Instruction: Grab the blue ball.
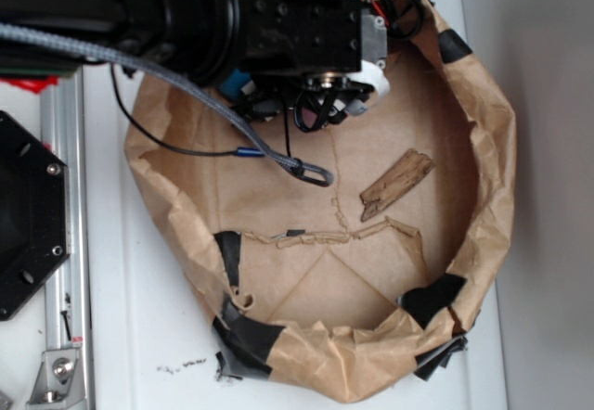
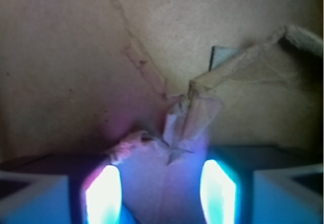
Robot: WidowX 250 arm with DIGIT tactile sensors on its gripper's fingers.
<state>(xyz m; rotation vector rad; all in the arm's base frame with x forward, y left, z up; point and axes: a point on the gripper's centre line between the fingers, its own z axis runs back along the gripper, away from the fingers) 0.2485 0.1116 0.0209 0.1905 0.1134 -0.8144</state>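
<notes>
The black arm [image 1: 195, 16] is reaching in from the upper left over a brown paper basin [image 1: 483, 197], whose crumpled rim is patched with black tape [image 1: 434, 297] and which is lying on the white worktop [image 1: 139, 354]. The jaws [image 2: 161, 186] are hanging over the basin's upper part; in the wrist view the two glowing blue fingers [image 2: 104, 193] are standing apart with creased paper and a torn flap [image 2: 190, 120] showing in the gap, so they are released and grasping nothing. Part of the blue ball is showing at the wrist view's bottom edge, by the left finger; a small blue patch under the arm is too hidden to identify. A brown wood chip [image 1: 397, 184] is lying on the basin floor, right of centre, apart from the arm. A grey braided cable [image 1: 223, 118] is trailing across the basin's left side.
</notes>
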